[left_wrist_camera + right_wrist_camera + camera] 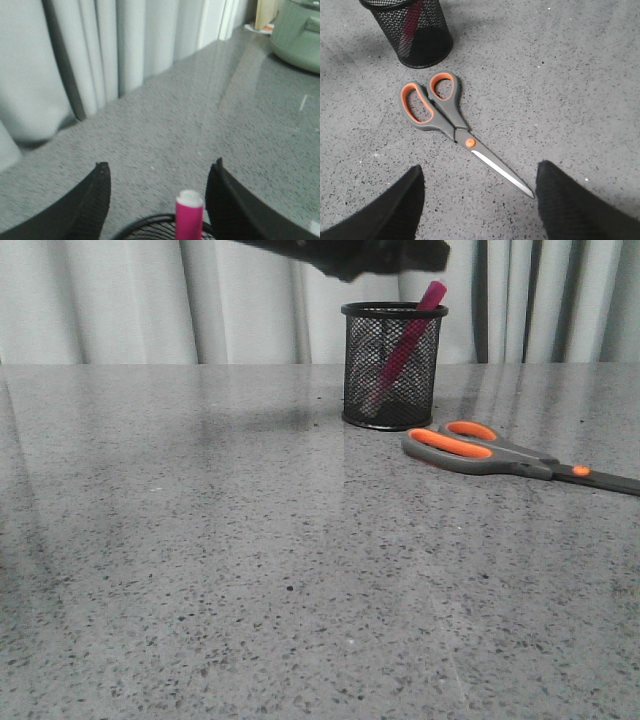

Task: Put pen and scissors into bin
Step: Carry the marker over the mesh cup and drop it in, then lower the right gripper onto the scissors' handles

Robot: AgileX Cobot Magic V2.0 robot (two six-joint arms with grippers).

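Your magenta marker (405, 343) already leaned inside the black mesh pen cup (393, 368), and your left gripper (157, 200) hung wide open and empty above the rim. The orange-handled scissors (451, 121) lay flat on the speckled table (200, 570) just beside the cup, at about its 4 o'clock in the front view. Your right gripper (480, 205) hovered over the blades, spread wide, holding nothing. Best to close on the scissors near the pivot (blades probably slippery), then lower them blades-first, clear of the marker.
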